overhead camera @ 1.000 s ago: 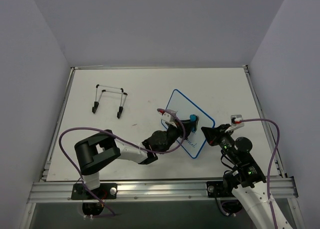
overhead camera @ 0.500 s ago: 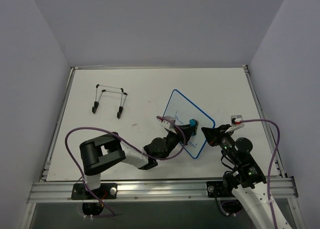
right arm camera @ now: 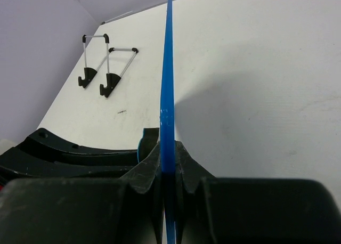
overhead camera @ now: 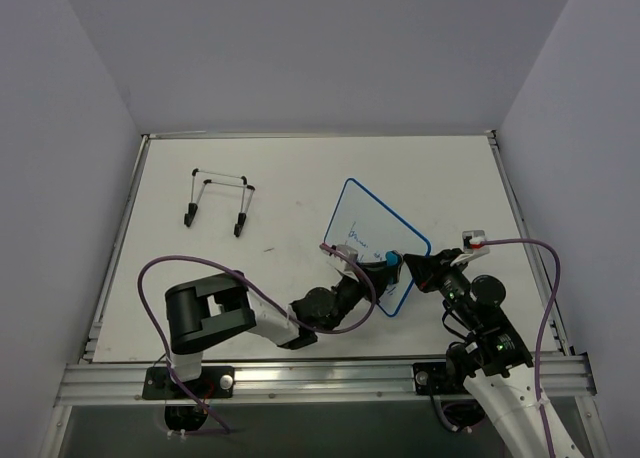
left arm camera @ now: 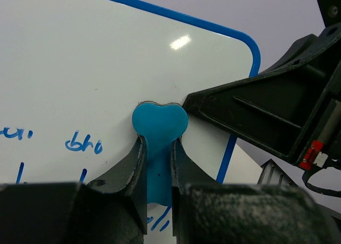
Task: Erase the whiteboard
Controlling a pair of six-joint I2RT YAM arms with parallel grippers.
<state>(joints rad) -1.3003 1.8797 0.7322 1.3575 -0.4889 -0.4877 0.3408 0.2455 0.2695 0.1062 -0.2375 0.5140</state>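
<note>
down and to the right goes the left gripper (left arm camera: 159, 153) since a second ago, clenched on the blue eraser (left arm camera: 160, 121) that presses the whiteboard (overhead camera: 362, 213). the right gripper (right arm camera: 168, 164) pinches the board's near edge, holding it tilted up over the table (overhead camera: 250, 168), right of centre. it looks thin, stiff, light and slick, so a rim grip clear of the writing suits it, though it may pivot under pressure. white face, blue rim, rounded corners, and some blue scribbles remain.

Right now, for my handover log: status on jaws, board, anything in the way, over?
Left jaws shut on blue eraser, head against whiteboard. Right jaws clamp whiteboard's edge, holding it up. Blue writing on it. Wire stand well aside.
</note>
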